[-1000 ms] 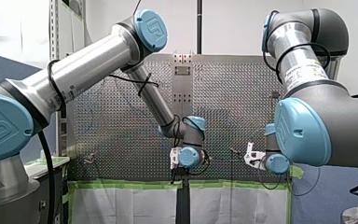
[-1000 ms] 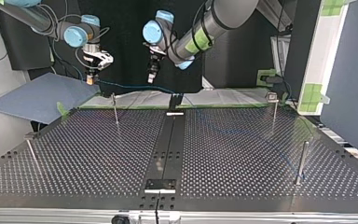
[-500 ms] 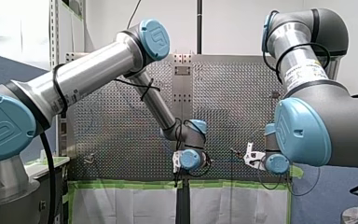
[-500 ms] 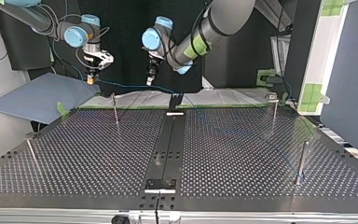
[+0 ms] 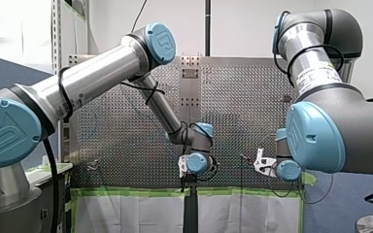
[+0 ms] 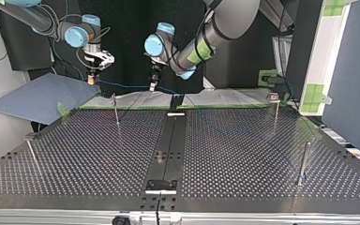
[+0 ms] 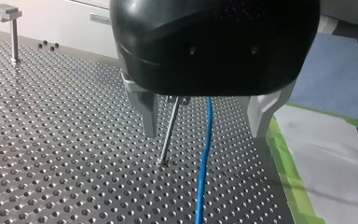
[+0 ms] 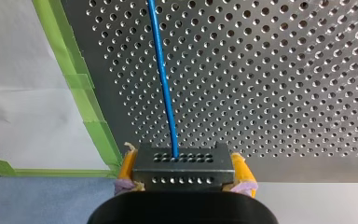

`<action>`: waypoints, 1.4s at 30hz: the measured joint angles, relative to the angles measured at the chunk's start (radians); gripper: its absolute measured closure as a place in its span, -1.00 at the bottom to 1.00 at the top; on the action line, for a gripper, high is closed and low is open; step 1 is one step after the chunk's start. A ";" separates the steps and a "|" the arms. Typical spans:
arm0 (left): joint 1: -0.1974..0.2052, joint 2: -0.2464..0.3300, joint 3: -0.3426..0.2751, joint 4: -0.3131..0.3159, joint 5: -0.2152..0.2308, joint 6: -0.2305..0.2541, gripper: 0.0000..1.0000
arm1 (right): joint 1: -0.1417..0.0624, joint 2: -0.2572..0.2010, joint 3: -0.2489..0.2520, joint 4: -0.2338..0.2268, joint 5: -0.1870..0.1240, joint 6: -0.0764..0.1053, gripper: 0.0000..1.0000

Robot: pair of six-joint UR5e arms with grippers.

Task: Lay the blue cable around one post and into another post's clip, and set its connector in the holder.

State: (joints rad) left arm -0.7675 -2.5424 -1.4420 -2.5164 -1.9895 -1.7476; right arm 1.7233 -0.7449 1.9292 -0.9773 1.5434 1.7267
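Cable (image 8: 163,79) runs straight over the table (image 7: 51,140) from the connector (image 8: 182,179), which the right gripper (image 8: 184,164) clamps between yellow pads (image 8: 127,165); the left gripper (image 7: 206,130) hangs with fingers spread (nothing gripped), cable and a thin post (image 7: 170,130) between them.

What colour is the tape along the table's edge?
Green tape, clearest in the right wrist view.

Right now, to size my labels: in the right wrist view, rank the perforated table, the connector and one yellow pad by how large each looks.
1. perforated table
2. connector, enlarged by its nearness to the camera
3. yellow pad
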 joint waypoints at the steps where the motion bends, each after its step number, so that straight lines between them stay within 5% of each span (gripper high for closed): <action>1: 0.001 0.000 0.001 0.001 0.004 -0.002 -0.77 | 0.000 0.000 0.000 0.000 0.000 0.000 1.00; 7: 0.003 0.001 0.012 -0.005 0.017 -0.008 -0.40 | 0.000 0.000 0.000 0.000 0.000 0.000 1.00; 8: 0.003 0.001 0.016 -0.010 0.017 -0.007 -0.02 | 0.000 0.000 0.000 0.000 0.000 -0.001 1.00; 17: 0.002 0.001 0.023 -0.040 0.016 -0.007 0.80 | 0.000 0.000 0.000 0.000 0.000 -0.001 1.00; 31: 0.003 0.001 0.023 -0.047 0.017 -0.007 0.71 | -0.006 0.000 0.000 -0.007 0.000 -0.001 1.00; 35: 0.002 0.001 0.023 -0.047 0.017 -0.006 1.00 | -0.006 0.000 0.000 -0.008 0.000 0.000 1.00; 42: -0.001 0.001 0.023 -0.047 0.035 -0.004 1.00 | -0.006 0.000 0.000 -0.008 0.000 0.000 1.00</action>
State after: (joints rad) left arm -0.7685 -2.5409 -1.4188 -2.5635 -1.9547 -1.7515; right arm 1.7169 -0.7450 1.9287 -0.9850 1.5433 1.7270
